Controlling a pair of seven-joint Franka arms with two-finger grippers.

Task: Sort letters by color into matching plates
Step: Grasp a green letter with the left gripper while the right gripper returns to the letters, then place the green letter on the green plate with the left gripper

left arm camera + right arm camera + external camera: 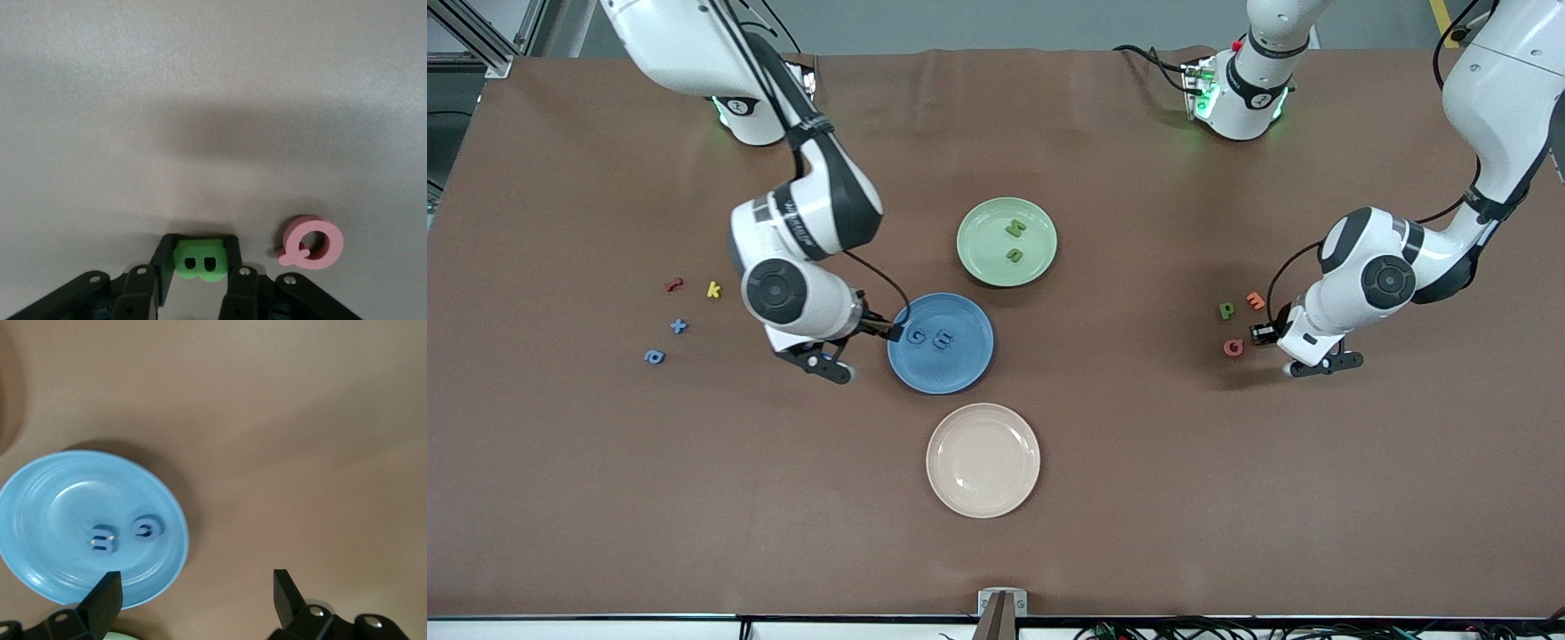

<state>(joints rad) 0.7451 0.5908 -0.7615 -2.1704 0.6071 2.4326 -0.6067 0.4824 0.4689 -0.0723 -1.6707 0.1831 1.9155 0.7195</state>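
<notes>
We see the left gripper (198, 280) pinching the green B (199, 261) near the table's left-arm end, beside the pink letter (311, 241). The right gripper (197, 597) gapes empty at the blue plate (971, 356) rim. Two blue letters (929, 339) lie there, two green letters (1015, 240) in the green plate (983, 253).

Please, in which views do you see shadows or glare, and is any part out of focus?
Front view: even light, a soft sheen on the cream plate, faint shadows under both arms. Left wrist view: a broad dark shadow on the table above the green B, which looks sharp. Right wrist view: the blue plate casts a dark edge shadow; the picture is slightly soft.
</notes>
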